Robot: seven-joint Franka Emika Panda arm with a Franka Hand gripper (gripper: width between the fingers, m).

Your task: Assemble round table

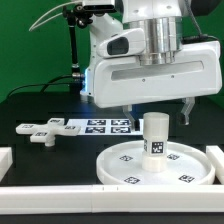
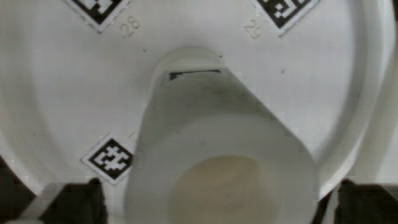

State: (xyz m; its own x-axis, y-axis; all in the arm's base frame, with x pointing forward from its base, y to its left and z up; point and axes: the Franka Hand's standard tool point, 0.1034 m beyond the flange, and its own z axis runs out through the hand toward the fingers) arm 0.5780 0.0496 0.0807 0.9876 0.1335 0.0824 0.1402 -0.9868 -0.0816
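Note:
The large round disc (image 1: 118,166) lies flat on the black table near the front. The short cylindrical leg (image 1: 155,140) stands upright on its middle, with a square tag on its side. My gripper (image 1: 158,112) hangs right above the leg, open, its two dark fingers spread wider than the leg. In the wrist view the leg (image 2: 231,130) fills the middle, with the disc (image 2: 54,100) and its tags around it; the gripper (image 2: 222,205) has a fingertip (image 2: 71,200) on either side of the leg's top, apart from it. The cross-shaped base piece (image 1: 40,131) lies on the table at the exterior view's left.
The marker board (image 1: 100,125) lies flat behind the disc. White straight border rails run along the front (image 1: 90,195), the exterior view's left (image 1: 5,157) and right (image 1: 216,155). A black stand (image 1: 72,60) rises at the back.

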